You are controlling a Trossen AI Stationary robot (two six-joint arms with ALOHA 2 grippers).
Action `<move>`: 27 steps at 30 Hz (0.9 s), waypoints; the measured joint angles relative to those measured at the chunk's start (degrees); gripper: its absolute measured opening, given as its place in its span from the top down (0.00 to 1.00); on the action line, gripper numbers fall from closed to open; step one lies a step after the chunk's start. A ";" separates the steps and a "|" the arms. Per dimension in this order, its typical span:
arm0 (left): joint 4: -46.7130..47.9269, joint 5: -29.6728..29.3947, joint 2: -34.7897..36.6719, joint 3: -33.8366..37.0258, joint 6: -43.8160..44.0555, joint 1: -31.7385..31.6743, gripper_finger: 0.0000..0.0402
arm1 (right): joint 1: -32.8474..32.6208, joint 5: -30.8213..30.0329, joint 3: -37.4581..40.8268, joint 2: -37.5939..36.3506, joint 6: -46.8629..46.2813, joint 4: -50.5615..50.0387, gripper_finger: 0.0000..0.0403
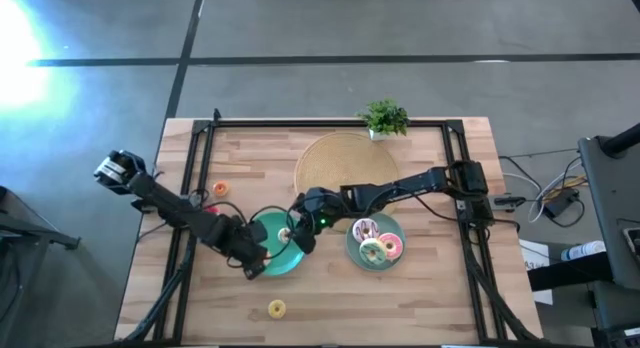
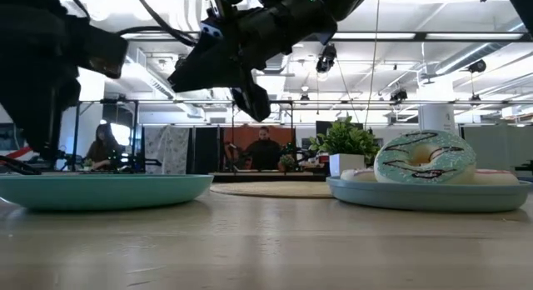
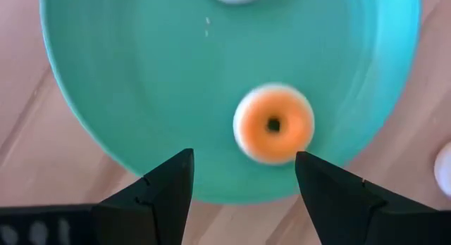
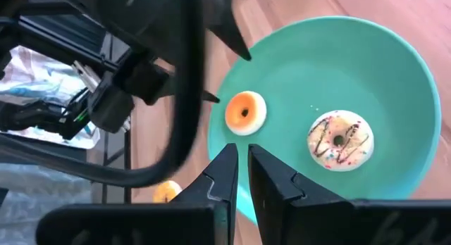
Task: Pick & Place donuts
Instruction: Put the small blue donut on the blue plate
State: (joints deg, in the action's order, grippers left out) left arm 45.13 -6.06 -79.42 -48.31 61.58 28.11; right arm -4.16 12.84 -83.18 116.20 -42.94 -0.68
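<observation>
Nearest the lens are my own dark fingers: the left gripper (image 3: 243, 160) hangs low over the near rim of the teal plate (image 3: 106, 76), jaws spread wide with nothing between them. The gap is broad enough to straddle the small orange donut (image 3: 273, 124) lying flat on the plate just ahead of the tips. The wooden table (image 1: 440, 298) carries everything. The big tan mat (image 1: 340, 160) sits at its far side and looks to me like mere backdrop. Then come the two plates, close together near the middle, probably so that each arm can reach both. My right gripper (image 4: 242, 148) hovers over the same teal plate from the other side, its fingers drawn together to a thin slit and gripping nothing. I judge it is only waiting there, though the two wrists are near enough to make a clash a real risk. The grey-green plate (image 1: 352, 250) holds the three larger donuts, crowded together, the green-iced donut (image 2: 425, 157) riding highest in the low view. On the teal plate a cream sprinkled donut (image 4: 340, 140) lies well apart from the orange one, which leaves room to close on either. A yellow donut (image 1: 276, 308) lies on bare wood near the table's front edge, and another small orange ring (image 1: 219, 189) near the left rail.
</observation>
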 joint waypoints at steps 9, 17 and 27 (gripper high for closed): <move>-6.42 0.14 -0.39 3.58 0.24 -0.69 0.45 | -0.93 0.00 0.00 0.00 -0.09 0.02 0.93; -11.63 -0.12 -0.41 7.57 2.20 -1.04 0.45 | -1.35 0.00 0.02 0.00 -0.17 -0.14 0.93; -13.43 -4.47 -0.41 8.61 2.15 -1.04 0.55 | -1.33 0.00 0.04 0.00 -0.28 -0.79 0.93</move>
State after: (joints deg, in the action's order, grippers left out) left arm 31.70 -10.53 -79.83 -39.71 63.72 27.07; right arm -5.50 12.84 -83.13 116.20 -43.22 -1.47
